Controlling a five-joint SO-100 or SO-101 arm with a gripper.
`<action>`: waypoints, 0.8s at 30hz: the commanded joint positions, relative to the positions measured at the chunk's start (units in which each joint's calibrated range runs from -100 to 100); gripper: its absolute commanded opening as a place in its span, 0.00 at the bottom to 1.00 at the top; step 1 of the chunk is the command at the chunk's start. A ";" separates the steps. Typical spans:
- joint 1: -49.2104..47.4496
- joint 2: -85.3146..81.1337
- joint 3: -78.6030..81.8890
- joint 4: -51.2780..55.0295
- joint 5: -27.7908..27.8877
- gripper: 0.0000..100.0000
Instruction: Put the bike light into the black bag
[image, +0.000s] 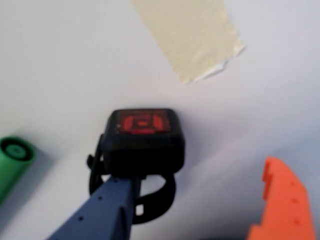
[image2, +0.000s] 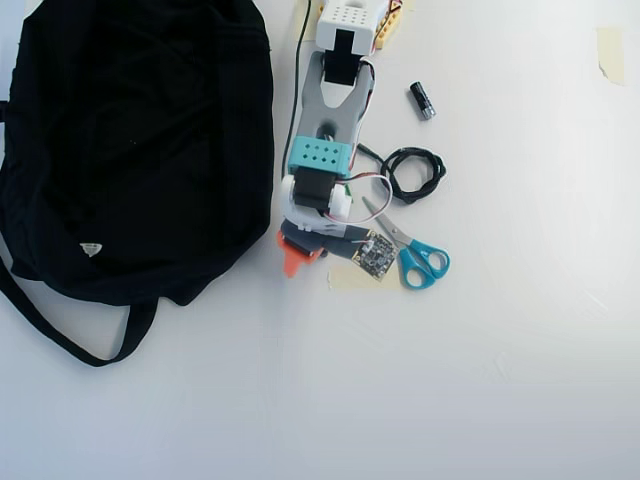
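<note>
Jaws wide: bike light (image: 145, 145) between gripper (image: 200, 200) fingers, hard against the blue one (orange well clear), lens up.

The whole white tabletop (image2: 480, 380) is being viewed from straight above by the overhead camera, from far off. A small patch of the same tabletop is being viewed closely, looking down past the fingers, by the wrist camera. A beige strip of masking tape (image: 187, 35) is being shown in both views.
</note>
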 joint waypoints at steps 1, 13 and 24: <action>-0.69 -0.73 -0.44 -0.72 0.18 0.24; -0.69 -1.06 -0.71 0.05 0.18 0.02; -0.91 -2.14 -11.76 11.08 -1.13 0.02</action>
